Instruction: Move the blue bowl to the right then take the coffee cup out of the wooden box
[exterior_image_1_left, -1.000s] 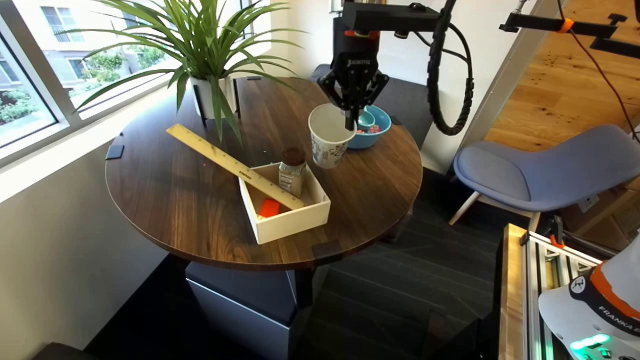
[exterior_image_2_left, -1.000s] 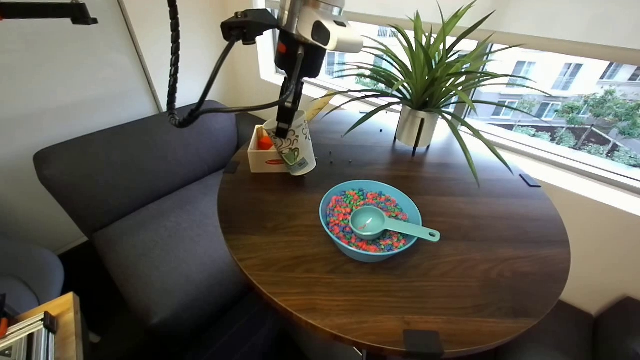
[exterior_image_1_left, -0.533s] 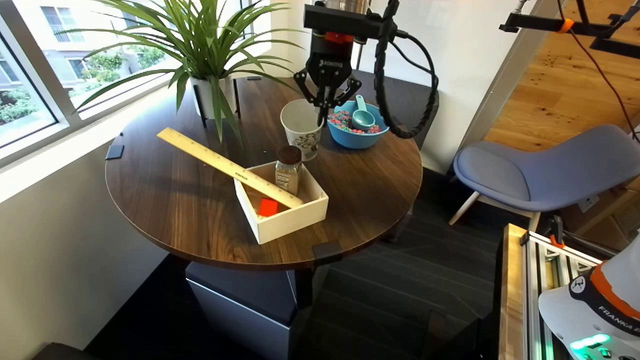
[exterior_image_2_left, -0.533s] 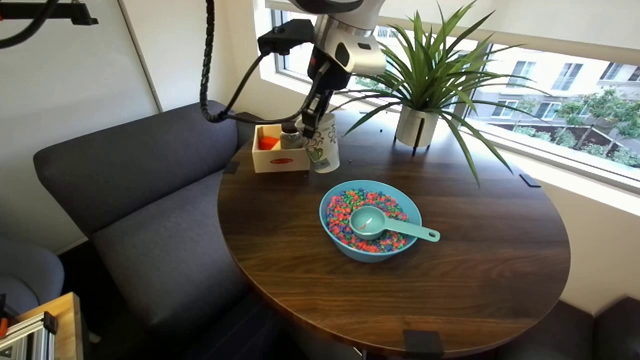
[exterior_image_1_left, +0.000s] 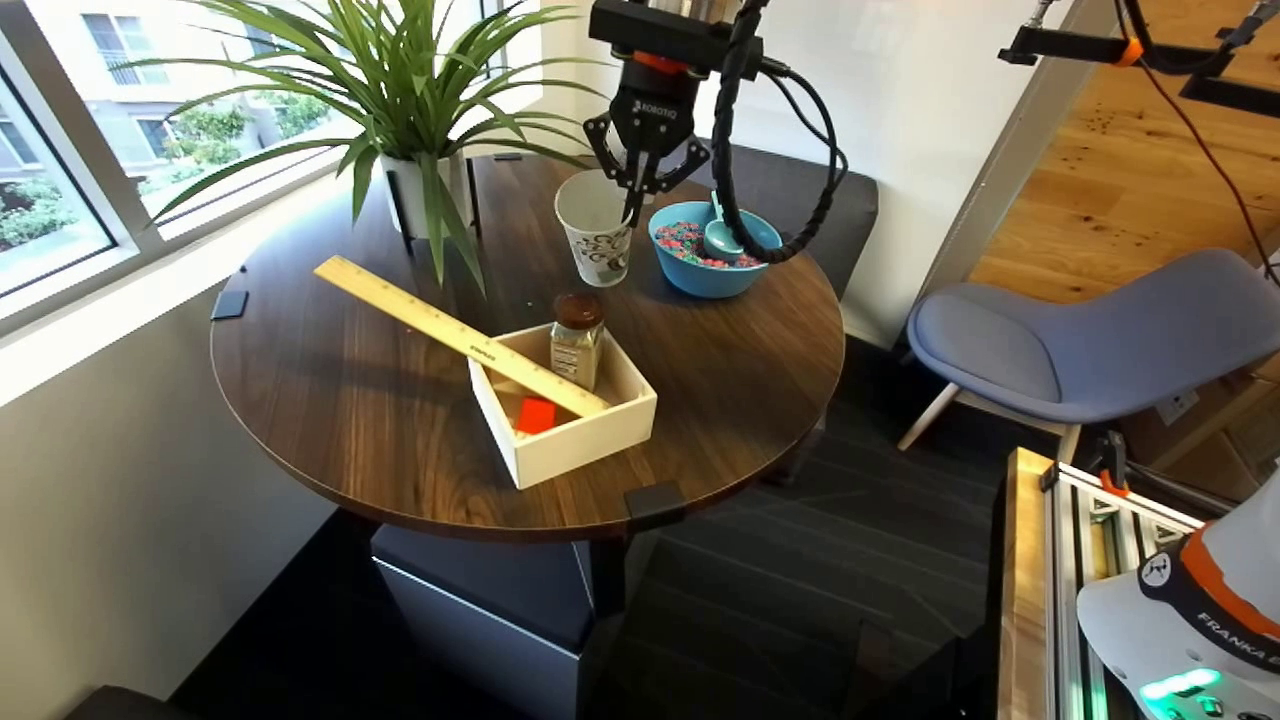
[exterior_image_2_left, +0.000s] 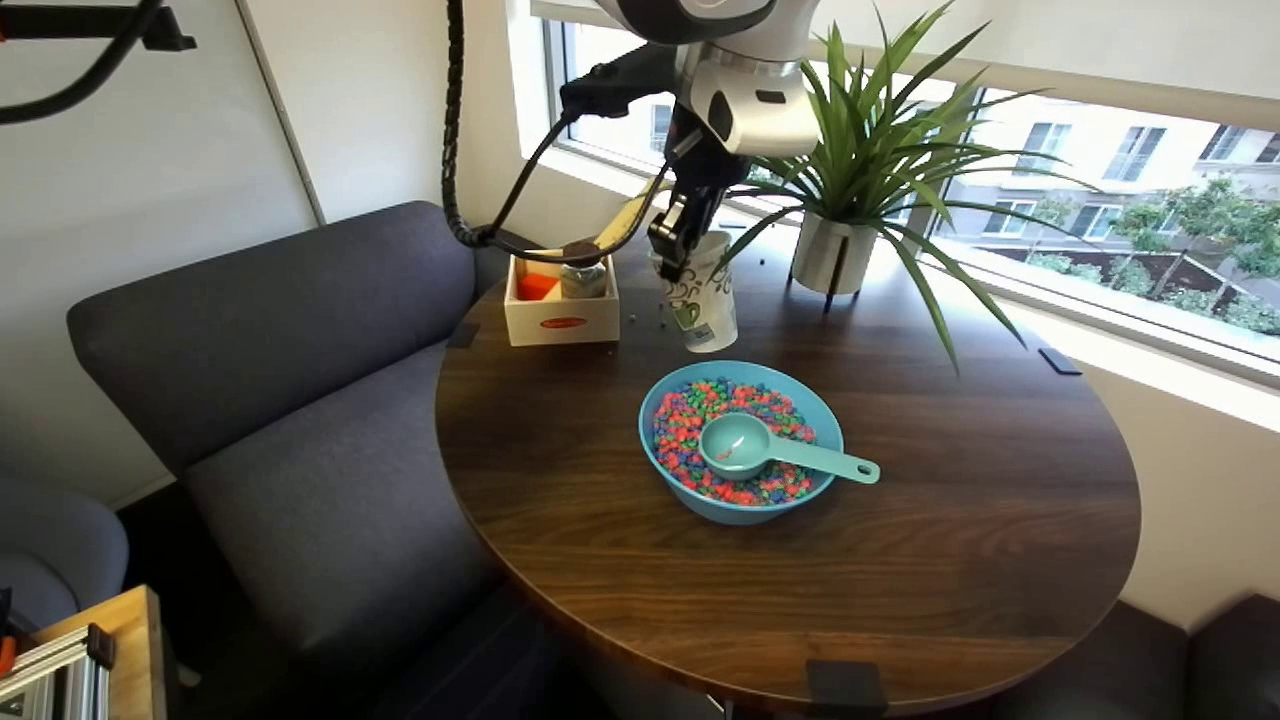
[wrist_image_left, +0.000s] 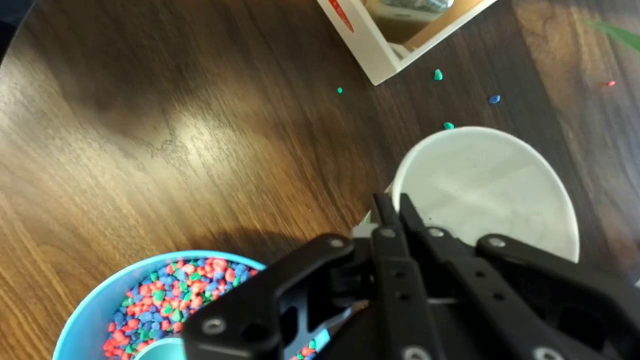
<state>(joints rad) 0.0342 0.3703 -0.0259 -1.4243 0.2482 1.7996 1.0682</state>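
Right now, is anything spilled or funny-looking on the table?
Yes: coloured bits lie loose on the table near the wooden box. They resemble those in the blue bowl, so probably spilled. The ruler also juts past the box's wall.

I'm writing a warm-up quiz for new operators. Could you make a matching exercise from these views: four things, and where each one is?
Things:
1. ruler
2. coffee cup
3. scoop
4. plant

Places:
A. pinched at its rim by the gripper
B. in a pot
C. slanting across the wooden box
D. resting in the blue bowl

Pairs: 1-C; 2-A; 3-D; 4-B
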